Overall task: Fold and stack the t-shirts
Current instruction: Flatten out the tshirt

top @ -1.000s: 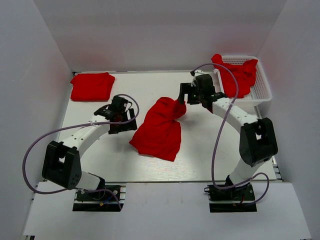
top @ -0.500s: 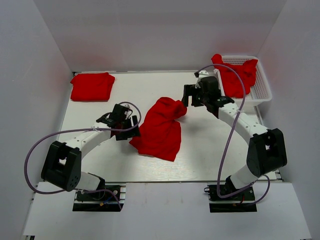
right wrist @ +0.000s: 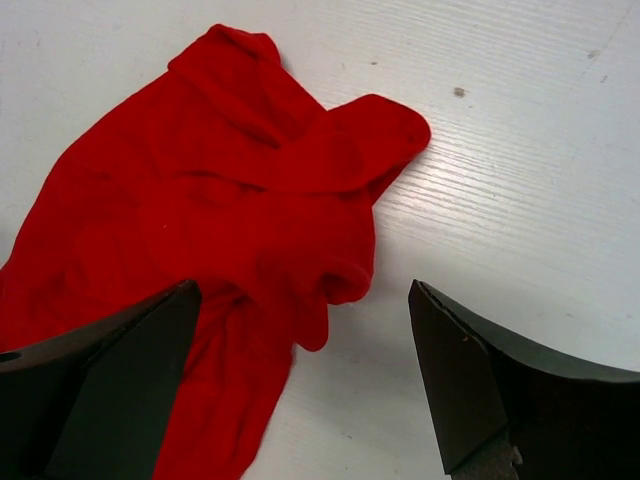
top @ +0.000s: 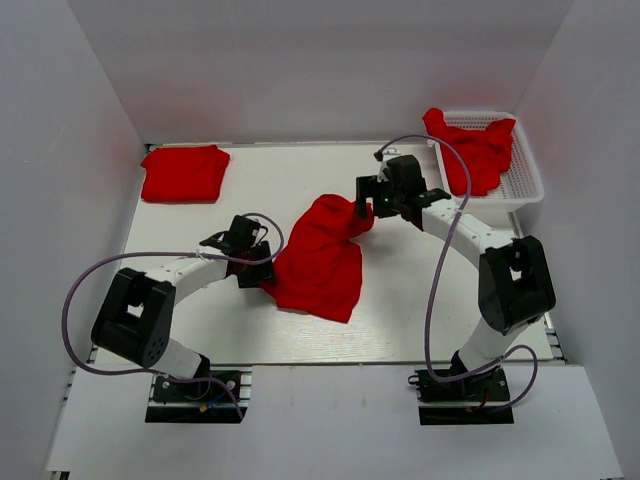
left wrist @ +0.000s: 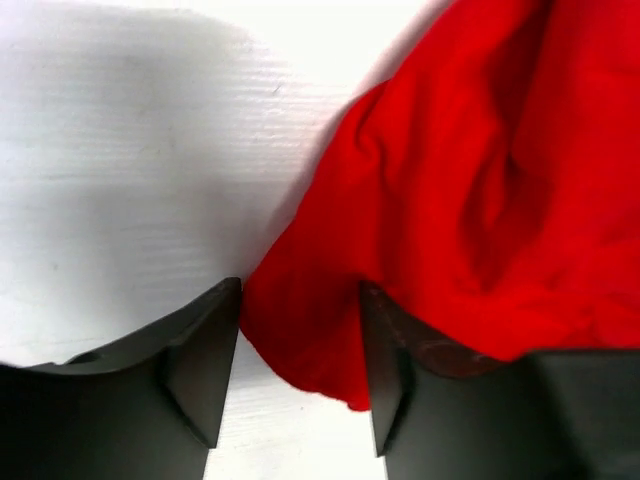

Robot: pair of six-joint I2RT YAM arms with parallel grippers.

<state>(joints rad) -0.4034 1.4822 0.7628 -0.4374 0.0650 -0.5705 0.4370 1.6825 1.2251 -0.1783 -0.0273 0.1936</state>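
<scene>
One basket (top: 527, 186) holds red t-shirts (top: 482, 152); right end effector (right wrist: 300, 335) released, left end effector (left wrist: 300, 345) unclear.

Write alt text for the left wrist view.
Two dark fingers of the left gripper stand apart around the edge of a crumpled red t-shirt lying on a white table. Fabric fills the gap between them.

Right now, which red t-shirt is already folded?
The far-left t-shirt, a neat rectangle; the middle t-shirt lies crumpled, the third t-shirt spills over the basket.
</scene>
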